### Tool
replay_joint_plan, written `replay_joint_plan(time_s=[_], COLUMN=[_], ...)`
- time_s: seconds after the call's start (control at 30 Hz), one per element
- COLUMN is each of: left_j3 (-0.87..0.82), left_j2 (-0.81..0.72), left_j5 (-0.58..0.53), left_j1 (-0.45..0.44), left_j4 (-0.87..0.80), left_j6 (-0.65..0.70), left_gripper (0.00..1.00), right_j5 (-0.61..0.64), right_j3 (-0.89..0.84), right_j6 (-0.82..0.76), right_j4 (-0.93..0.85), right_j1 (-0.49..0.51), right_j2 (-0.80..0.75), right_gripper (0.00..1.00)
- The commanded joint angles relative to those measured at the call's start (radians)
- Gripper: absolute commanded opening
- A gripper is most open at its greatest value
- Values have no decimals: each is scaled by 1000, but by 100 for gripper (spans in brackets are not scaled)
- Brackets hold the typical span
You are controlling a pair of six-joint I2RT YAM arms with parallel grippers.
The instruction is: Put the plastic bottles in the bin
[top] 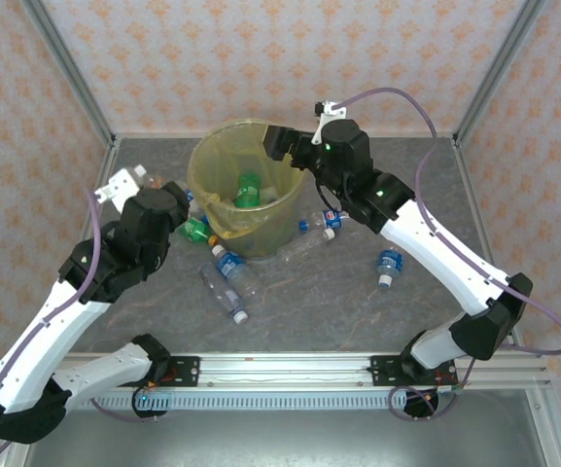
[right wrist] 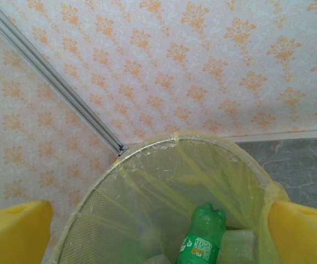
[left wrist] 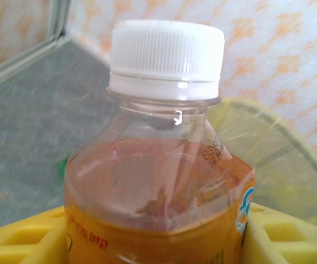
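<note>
While the left claw [left wrist: 157,245] is clenched low on the body of a white-capped bottle [left wrist: 166,137] with an orange label, cap upward, the step in hand looks like carrying that bottle to the bin [top: 205,167]. In the top view the bottle is held to the left of the bin, near it but not yet over its mouth.

To do this well, I judge the arm should raise the bottle until its base clears the rim of the yellow liner [right wrist: 147,181]. It should then travel right until the bottle hangs over the open middle, not the edge, and only then let go. A drop at the rim could snag the bag or bounce the bottle back out.

The right claw [top: 278,142] hovers released over the bin's far right rim, jaws wide with nothing between them. The left arm had best come in from its own side to avoid a clash.

A green bottle [right wrist: 202,239] lies inside already, and other bottles [top: 229,280] lie on the counter [top: 358,311] around the bin's base.
</note>
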Motion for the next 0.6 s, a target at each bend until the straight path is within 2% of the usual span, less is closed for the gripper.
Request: replay_joint_plan(time_s=[0.0,0.27,0.57], left_j3=[74,228,253], left_j2=[74,288,413], left_j5=[-41,71,201], left_j1=[-1,-1,-1], left_j4=[179,331,392], left_j6=[215,406,457], left_gripper=[60,60,62], right_j5=[45,154,354], right_j3=[-30,-108,-227], right_j6=[-9,17,96], right_j4=[26,26,-55], right_j1=[6,6,-5], right_j2=[-45,-121,-239], right_gripper=[100,100,100])
